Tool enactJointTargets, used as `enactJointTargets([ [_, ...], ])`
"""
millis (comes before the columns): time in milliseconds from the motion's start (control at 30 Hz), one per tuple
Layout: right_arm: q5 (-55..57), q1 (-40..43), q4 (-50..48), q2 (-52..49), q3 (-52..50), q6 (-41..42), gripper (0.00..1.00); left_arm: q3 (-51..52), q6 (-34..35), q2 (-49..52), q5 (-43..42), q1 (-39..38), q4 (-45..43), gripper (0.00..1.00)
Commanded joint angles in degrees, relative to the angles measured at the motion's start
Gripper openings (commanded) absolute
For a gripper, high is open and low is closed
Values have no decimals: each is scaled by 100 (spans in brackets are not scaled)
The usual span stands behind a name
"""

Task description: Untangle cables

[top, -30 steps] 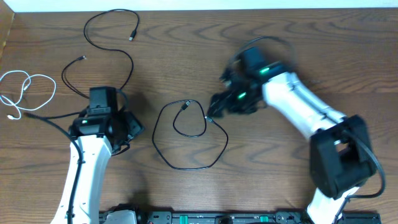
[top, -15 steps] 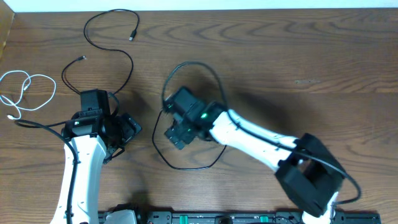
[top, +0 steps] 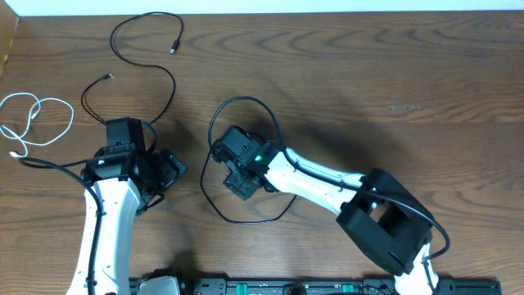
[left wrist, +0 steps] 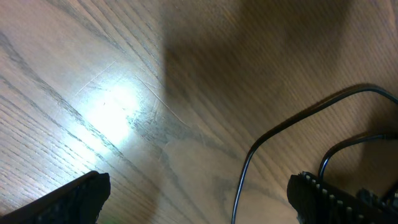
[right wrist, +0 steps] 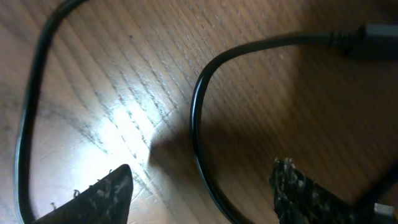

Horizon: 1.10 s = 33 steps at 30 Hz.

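Observation:
A black cable (top: pixel 246 220) lies in a loose loop at the table's middle. My right gripper (top: pixel 236 174) is low over this loop and open; in the right wrist view the cable (right wrist: pixel 198 134) runs between its fingers (right wrist: pixel 202 190), untouched, with a plug (right wrist: pixel 373 36) at the top right. A second black cable (top: pixel 141 67) sprawls at the back left, and its middle runs under my left arm. My left gripper (top: pixel 168 170) is open and empty; a thin black cord (left wrist: pixel 249 163) passes between its fingers (left wrist: pixel 199 196). The white cable (top: pixel 37 123) lies separate at the far left.
The thicker black arm cable (top: pixel 57 160) trails left of the left arm. The right arm (top: pixel 327 176) stretches across the table from the front right. A dark rail (top: pixel 270 287) runs along the front edge.
My right gripper swung left from the middle right to over the central black loop, and the visible part of the loop stayed as it was. The left arm shifted slightly left.

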State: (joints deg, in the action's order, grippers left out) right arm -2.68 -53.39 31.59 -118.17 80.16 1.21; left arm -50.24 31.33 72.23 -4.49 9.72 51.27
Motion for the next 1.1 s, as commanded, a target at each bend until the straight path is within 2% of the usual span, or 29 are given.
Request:
enactJointTargets([
  [0,103,37,-11,-284,-4,-114,68,-33,26,39,72,24,35,97],
  [200,57,118,68,-428,-4,-109,52,-33,26,39,72,24,35,96],
  [300,59,118,101,-472,-4,-109,27,-33,26,39,72,24,35,96],
  [333,57,120,131,-481,-4,-109,16,-33,26,39,72,24,35,96],
  [367,20,127,166,-496,-4,-105,1,-33,26,39,72,24,35,96],
  [500,-463,131,190,-496,-4,-24,1,-33,26,39,72,24,35,96],
  [633,-905,129,146,-479,9,461,1,-33,26,39,70,24,35,97],
  [933,-4107,623,-470,146,9,973,1,-33,26,39,70,24,35,96],
  [1067,-4745,809,-356,282,9,973,1,-33,26,39,70,24,35,97],
])
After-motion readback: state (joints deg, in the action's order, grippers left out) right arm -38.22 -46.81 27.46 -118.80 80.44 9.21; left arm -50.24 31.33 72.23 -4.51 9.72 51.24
